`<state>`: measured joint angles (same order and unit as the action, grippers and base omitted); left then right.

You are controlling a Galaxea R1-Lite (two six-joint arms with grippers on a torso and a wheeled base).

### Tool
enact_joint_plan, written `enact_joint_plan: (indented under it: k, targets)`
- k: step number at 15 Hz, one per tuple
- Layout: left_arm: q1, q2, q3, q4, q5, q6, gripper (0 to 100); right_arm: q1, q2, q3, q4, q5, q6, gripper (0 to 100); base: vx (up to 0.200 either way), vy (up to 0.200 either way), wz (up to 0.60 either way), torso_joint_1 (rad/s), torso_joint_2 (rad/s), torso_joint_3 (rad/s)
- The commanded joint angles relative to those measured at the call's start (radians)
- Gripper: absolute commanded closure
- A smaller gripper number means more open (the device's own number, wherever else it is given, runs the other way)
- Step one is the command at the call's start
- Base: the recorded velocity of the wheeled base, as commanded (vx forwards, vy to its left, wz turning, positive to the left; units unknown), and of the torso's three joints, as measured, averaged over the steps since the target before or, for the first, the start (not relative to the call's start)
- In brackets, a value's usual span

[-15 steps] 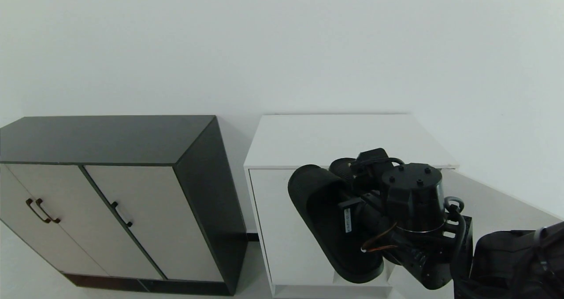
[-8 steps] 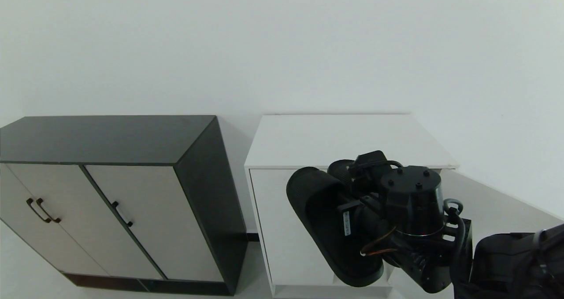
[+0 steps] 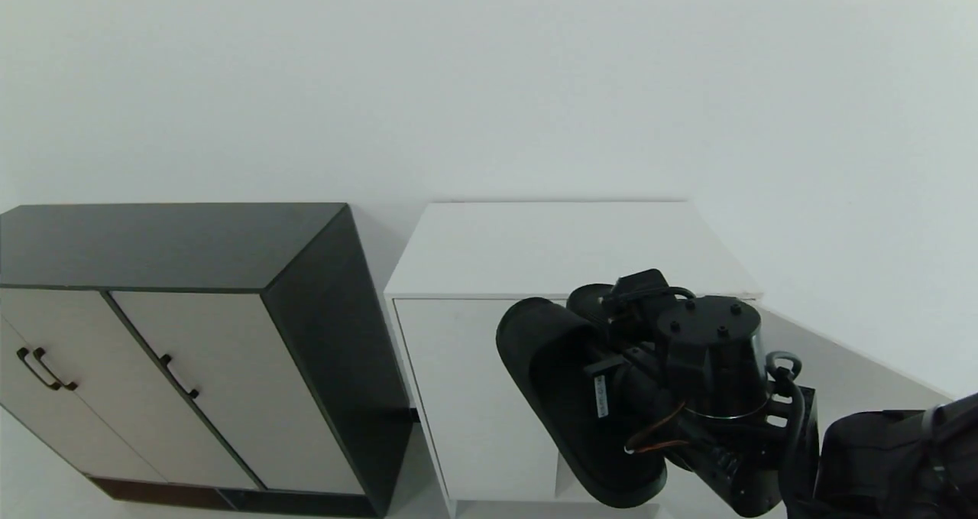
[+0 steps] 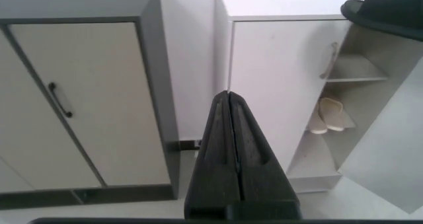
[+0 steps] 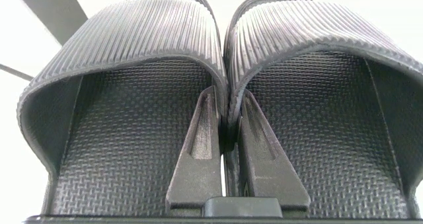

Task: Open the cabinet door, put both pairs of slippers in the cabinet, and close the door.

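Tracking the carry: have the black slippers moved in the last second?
Yes. Measured against the white cabinet's left edge, the black slippers sit farther right along its front.

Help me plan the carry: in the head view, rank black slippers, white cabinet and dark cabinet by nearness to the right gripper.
1. Black slippers: clamped in the right gripper.
2. White cabinet: directly behind them.
3. Dark cabinet: farthest, to the robot's left.

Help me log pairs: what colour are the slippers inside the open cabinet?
Cream slippers, clearest in the left wrist view.
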<state>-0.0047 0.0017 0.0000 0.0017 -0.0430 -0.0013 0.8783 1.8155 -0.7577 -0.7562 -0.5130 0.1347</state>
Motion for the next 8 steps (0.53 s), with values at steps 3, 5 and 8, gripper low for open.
enact_joint_plan:
  k: [3,5,8]
  targets:
    - [0.000,0.000,0.000,0.000,0.000,-0.002,100,0.025,-0.032,0.037,-0.002,0.008,0.000,100,0.000,-0.200,0.00,0.004,0.01,0.002]
    - [0.000,0.000,0.000,0.000,0.000,-0.002,100,0.037,-0.062,0.067,-0.002,0.057,-0.001,100,0.000,-0.200,0.00,0.000,0.00,0.007]
    - [0.000,0.000,0.000,0.000,0.000,-0.002,100,0.036,-0.061,0.069,-0.003,0.051,-0.003,100,0.000,-0.200,0.00,0.001,0.00,0.001]
